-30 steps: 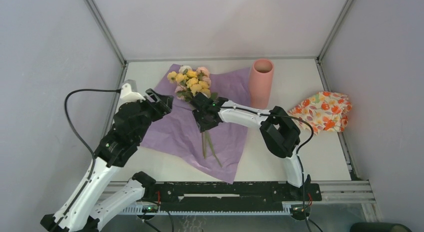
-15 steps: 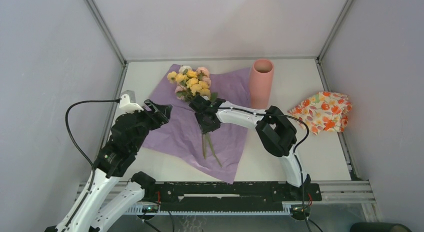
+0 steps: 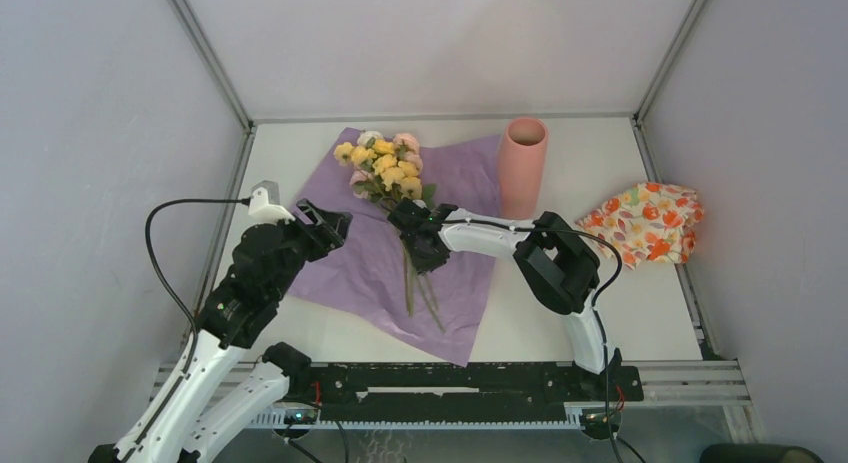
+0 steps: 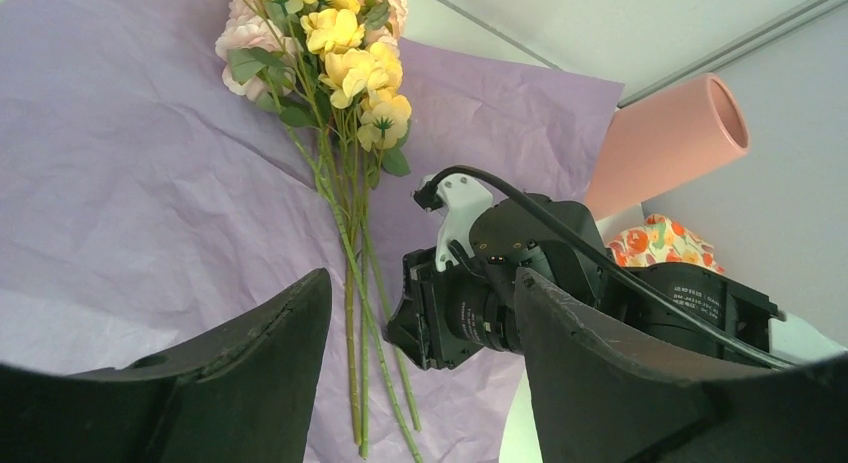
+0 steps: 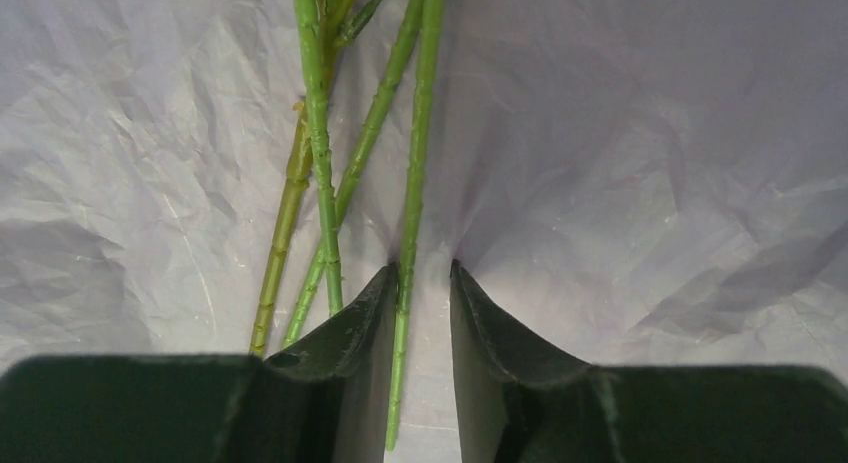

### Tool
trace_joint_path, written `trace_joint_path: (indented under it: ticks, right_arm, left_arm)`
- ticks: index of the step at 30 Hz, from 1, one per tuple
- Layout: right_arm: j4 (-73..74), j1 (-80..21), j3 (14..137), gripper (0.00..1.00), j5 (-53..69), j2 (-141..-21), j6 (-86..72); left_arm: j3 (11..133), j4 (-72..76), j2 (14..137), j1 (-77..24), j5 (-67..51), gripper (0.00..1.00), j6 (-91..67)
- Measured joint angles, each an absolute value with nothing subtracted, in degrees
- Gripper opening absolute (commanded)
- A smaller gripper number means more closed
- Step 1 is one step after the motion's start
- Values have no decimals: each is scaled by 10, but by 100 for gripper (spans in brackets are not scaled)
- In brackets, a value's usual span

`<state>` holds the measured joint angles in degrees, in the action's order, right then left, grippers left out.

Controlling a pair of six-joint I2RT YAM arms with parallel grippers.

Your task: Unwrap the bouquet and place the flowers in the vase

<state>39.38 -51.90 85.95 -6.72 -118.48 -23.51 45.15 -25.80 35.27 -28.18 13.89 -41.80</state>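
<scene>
Compared w/ one second ago, the right gripper (image 3: 425,248) is sitting further down the stems, toward the near edge, w/ jaws narrower. The left gripper (image 3: 328,226) is also sitting slightly nearer.

Current pos.: the flowers (image 3: 385,168), long-stemmed artificial roses in yellow, pink and white w/ green leaves, are lying on a flattened sheet of crinkled purple paper (image 3: 340,268), heads toward the far wall. The wrapping is already lying open. The vase (image 3: 523,163), a tall matte salmon-pink cylinder, is standing upright at the sheet's far right corner, apart from the flowers.

Gripper status:
- Right: its fingers (image 5: 350,323) are straddling one thin green stem (image 5: 415,183), tips down at the paper. A gap is still showing on one side of the stem, i.e. not yet clamped.
- Left: spread wide, grasping nothing, hovering over the sheet's left part.

Probable faults from here:
1. Partial pick. The remaining stems (image 5: 318,133) are lying outside the jaws, so closing now is likely capturing one flower only.
2. Paper pinch. The tips are resting at the sheet, so closing may be trapping a fold and dragging the paper up w/ the stem.
3. Droop. The grip point is low on the stem, so the head end may be swinging and missing the vase mouth.
4. Vase strike. The transfer path is passing close to the vase, so a tip-over is possible.
</scene>
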Motion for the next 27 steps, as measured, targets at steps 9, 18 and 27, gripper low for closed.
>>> trace_joint_path:
  ticks: [9, 18, 27]
  right_arm:
    - [380, -519, 857, 0, -53, -1184, -235]
    - [398, -518, 861, 0, -73, -1148, -227]
    - [430, -508, 896, 13, -93, -1087, -215]
  left_arm:
    - [447, -256, 358, -282, 133, 72, -422]
    - [447, -246, 387, -281, 122, 72, -432]
    - [438, -246, 394, -281, 116, 72, -435]
